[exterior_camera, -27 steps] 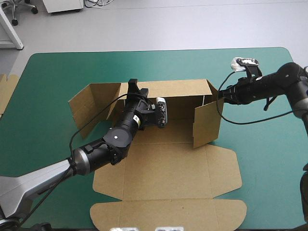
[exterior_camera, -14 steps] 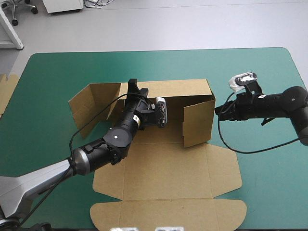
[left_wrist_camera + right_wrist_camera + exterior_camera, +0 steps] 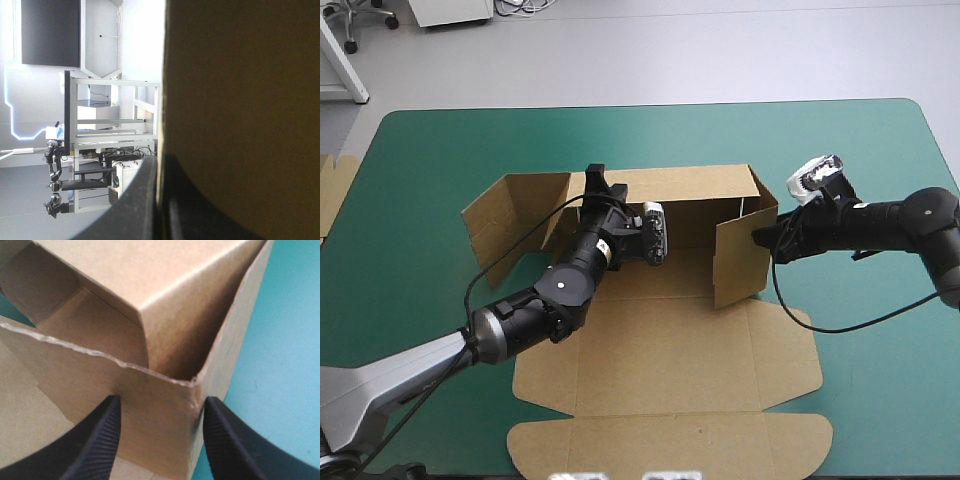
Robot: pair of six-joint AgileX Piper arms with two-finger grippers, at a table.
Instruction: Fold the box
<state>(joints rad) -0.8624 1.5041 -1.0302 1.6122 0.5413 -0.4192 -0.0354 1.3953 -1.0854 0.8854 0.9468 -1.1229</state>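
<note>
Swings side flap [image 3: 745, 262] back out since earlier. Spreads right claw [image 3: 161, 410] round its corner; seemingly pinches box [image 3: 680, 190] with left claw [image 3: 161, 190]. May flop down, not gripped.

No legible text, number, brand or sign was found in any view. The board of the box [image 3: 665, 345] was unprinted. A small yellow label [image 3: 606, 251] on the left arm [image 3: 565, 285] was too small to read.

Left arm [image 3: 525, 318] extended (jaws clamped), right arm [image 3: 890, 222] angled inward, jaws apart
</note>
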